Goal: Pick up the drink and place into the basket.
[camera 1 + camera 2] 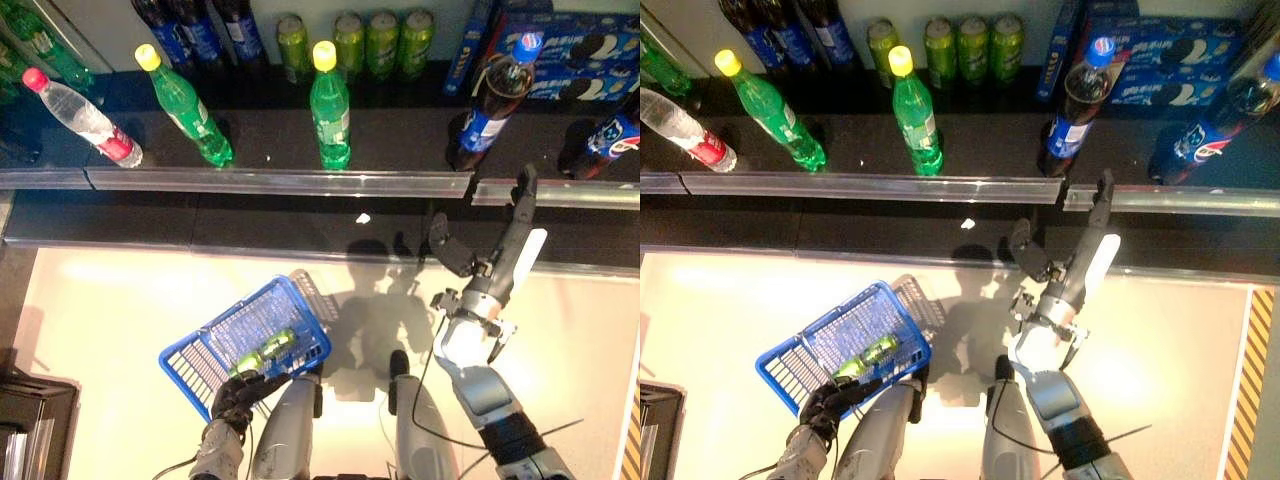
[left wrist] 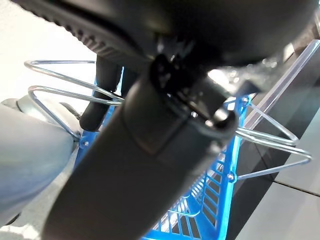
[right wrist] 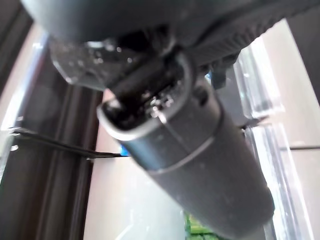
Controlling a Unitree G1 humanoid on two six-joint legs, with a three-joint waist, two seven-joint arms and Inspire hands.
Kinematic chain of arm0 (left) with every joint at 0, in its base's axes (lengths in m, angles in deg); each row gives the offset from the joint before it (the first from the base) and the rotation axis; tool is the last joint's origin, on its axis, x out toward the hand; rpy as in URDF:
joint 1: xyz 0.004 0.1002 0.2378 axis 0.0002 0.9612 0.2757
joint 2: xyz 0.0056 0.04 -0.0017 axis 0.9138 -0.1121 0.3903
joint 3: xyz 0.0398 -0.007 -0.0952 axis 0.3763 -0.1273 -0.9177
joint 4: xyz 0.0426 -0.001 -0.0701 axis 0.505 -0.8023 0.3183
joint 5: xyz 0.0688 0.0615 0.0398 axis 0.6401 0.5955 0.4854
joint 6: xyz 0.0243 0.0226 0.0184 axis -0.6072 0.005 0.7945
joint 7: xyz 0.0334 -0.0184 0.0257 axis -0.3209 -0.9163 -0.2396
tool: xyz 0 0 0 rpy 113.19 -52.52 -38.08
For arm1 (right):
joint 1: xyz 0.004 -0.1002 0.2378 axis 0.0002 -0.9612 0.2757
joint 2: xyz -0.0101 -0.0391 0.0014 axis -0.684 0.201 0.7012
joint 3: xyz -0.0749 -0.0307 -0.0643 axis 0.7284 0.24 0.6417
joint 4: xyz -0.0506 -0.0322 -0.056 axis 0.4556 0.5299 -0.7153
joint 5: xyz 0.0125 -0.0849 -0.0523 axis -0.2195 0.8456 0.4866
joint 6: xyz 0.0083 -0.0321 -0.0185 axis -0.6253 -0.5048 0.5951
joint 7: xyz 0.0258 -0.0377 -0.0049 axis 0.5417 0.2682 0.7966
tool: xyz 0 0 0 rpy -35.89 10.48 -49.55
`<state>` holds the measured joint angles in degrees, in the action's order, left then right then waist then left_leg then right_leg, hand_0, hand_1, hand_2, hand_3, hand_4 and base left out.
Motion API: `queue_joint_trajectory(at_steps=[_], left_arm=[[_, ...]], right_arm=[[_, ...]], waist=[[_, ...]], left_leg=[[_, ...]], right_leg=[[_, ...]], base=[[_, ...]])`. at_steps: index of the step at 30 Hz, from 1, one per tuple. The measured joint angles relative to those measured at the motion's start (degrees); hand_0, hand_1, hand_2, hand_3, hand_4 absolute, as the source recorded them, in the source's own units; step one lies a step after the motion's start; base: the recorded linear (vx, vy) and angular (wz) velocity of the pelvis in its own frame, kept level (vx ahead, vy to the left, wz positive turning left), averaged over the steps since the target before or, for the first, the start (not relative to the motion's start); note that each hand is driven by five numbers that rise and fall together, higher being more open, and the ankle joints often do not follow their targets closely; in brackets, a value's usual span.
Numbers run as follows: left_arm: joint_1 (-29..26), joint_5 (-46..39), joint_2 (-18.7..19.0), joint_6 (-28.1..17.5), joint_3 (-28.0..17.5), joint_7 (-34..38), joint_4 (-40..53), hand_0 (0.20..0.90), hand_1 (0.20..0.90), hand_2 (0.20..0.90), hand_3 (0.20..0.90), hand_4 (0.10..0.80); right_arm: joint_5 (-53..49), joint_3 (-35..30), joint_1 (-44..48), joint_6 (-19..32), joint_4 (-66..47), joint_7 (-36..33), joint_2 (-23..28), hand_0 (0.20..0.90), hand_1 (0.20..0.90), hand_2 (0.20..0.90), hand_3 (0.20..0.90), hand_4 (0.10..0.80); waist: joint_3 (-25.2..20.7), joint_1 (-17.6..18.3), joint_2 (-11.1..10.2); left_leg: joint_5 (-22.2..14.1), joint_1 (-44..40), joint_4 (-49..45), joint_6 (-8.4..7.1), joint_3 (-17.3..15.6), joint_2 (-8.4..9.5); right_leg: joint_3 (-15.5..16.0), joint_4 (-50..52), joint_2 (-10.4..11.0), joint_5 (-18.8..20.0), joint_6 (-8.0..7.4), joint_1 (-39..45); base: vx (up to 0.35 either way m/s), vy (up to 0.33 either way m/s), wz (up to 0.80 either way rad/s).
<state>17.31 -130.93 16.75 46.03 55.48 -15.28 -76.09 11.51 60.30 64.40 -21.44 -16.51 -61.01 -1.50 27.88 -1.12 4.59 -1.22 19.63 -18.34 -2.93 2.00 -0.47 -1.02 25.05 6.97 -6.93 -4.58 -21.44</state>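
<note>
Dark shelving [image 1: 300,215] runs ahead of the right hand [image 1: 487,270], whose fingers reach straight and empty toward a cola bottle [image 1: 490,100] just beyond, while the left hand [image 1: 240,395] is clenched on the handle of the blue basket [image 1: 205,350], two green cans [image 1: 268,350] lying inside.

Dark shelf [image 1: 400,140] with a metal front rail [image 1: 280,181], spanning the far side of the scene. Far row, against the back wall: dark bottles with blue labels [image 1: 200,30] at left, four green cans [image 1: 355,42] at centre, blue boxes [image 1: 570,55] at right. Nearer row, left to right: clear bottle with red cap [image 1: 82,117], leaning; green bottle with yellow cap [image 1: 185,107], leaning; green bottle with yellow cap [image 1: 330,110], upright; two dark cola bottles [image 1: 492,100], leaning. Pale floor [image 1: 100,300] below, nearer.
</note>
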Motion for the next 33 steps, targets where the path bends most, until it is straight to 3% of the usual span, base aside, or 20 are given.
queue_joint_trajectory(at_steps=[10,33], left_arm=[[-2.55,-1.74,-0.02,0.02,0.04,-0.21,0.07,0.300,0.300,0.300,0.200,0.100],[-4.73,-2.42,1.07,1.24,1.87,-0.24,0.32,0.300,0.300,0.300,0.200,0.100]], right_arm=[[-3.08,-2.82,9.75,-3.24,3.21,-3.29,-2.08,0.900,0.900,0.900,0.900,0.800],[-11.46,-9.72,19.68,-4.80,5.47,-7.93,-0.88,0.900,0.900,0.900,0.900,0.800]], waist=[[1.34,-0.71,0.47],[1.83,-2.63,-0.22]], left_leg=[[0.22,4.14,-1.40,-0.43,0.55,0.36],[0.16,5.51,-1.86,-0.31,0.95,0.70]], right_leg=[[0.20,0.99,0.00,0.12,0.13,-3.83],[0.34,0.94,0.19,0.24,-0.02,-4.86]], base=[[-0.028,0.008,0.00],[0.000,0.000,0.00]])
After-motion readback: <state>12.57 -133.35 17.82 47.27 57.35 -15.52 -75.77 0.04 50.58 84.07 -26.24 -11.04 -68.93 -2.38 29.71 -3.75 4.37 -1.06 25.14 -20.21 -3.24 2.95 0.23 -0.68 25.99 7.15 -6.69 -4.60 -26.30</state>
